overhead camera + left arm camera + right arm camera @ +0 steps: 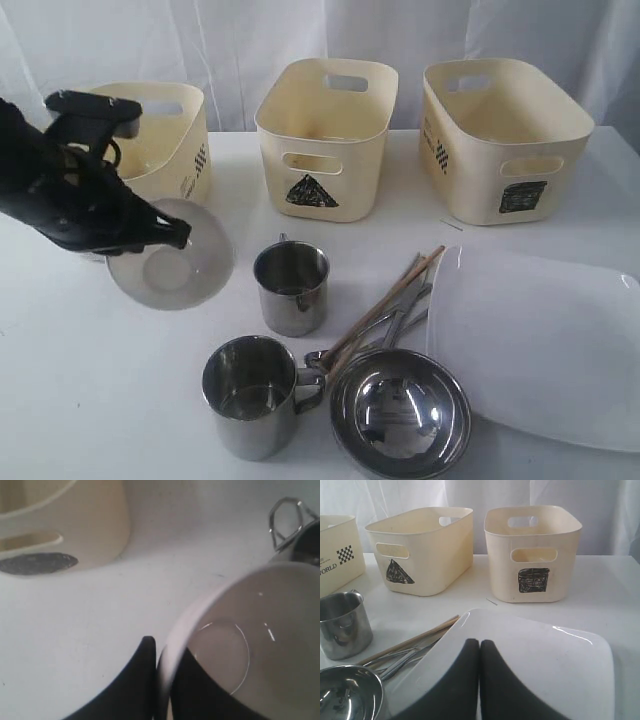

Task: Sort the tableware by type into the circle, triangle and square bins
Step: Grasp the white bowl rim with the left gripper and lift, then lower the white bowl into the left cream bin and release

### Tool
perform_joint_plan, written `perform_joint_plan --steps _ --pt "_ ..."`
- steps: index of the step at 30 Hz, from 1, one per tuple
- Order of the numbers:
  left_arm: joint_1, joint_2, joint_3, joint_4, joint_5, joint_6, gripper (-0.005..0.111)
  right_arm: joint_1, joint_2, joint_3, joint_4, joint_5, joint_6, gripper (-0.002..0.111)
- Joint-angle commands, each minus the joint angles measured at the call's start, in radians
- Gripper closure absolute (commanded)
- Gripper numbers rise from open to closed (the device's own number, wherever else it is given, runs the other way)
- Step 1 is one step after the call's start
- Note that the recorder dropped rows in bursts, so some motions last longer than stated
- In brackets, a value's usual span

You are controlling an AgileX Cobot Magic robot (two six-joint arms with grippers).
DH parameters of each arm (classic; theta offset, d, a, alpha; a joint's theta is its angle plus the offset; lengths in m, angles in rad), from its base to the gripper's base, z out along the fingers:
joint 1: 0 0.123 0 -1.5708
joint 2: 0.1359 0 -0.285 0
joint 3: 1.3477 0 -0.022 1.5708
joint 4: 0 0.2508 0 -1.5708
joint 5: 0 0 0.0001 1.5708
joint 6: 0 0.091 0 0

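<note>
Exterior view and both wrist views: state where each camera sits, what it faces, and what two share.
Exterior: off the arms, raised, looking across the table toward the triangle bin; left claw grips the white bowl.
Left wrist: on that arm, close above the table, facing the bowl's rim between its fingers.
Right wrist: on that arm, low over the plate, facing triangle bin and square bin; shut right claw shows.
Shared: exterior and right wrist both show plate and both bins.

We saw the small white round bowl (172,258) tilted at left, two steel handled mugs (291,287) upright, and wooden chopsticks (385,300) lying beside the shiny steel bowl (400,412) and large white rounded-square plate (545,345).
</note>
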Motion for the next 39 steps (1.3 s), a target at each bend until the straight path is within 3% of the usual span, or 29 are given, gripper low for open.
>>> perform_joint_plan --steps 1,8,16,19,28,39 --pt "0.004 -0.078 -0.034 0.021 0.011 0.057 0.107 -0.006 -0.006 0.002 0.000 -0.005 0.005 0.108" --pt "0.090 -0.068 -0.170 0.044 0.013 0.104 0.107 -0.006 -0.006 0.002 0.000 -0.007 0.005 0.108" --pt "0.296 0.074 -0.368 0.085 -0.019 0.125 0.107 -0.006 -0.006 0.002 0.000 -0.007 0.005 0.108" --pt "0.336 0.158 -0.446 0.081 -0.015 0.127 0.107 -0.006 -0.006 0.002 0.000 -0.005 0.018 0.108" --pt "0.362 0.368 -0.581 0.071 -0.056 0.129 0.107 -0.006 -0.006 0.002 0.000 -0.005 0.018 0.108" --pt "0.362 0.490 -0.583 0.062 -0.137 0.125 0.104 -0.006 -0.006 0.002 0.000 -0.005 0.018 0.108"
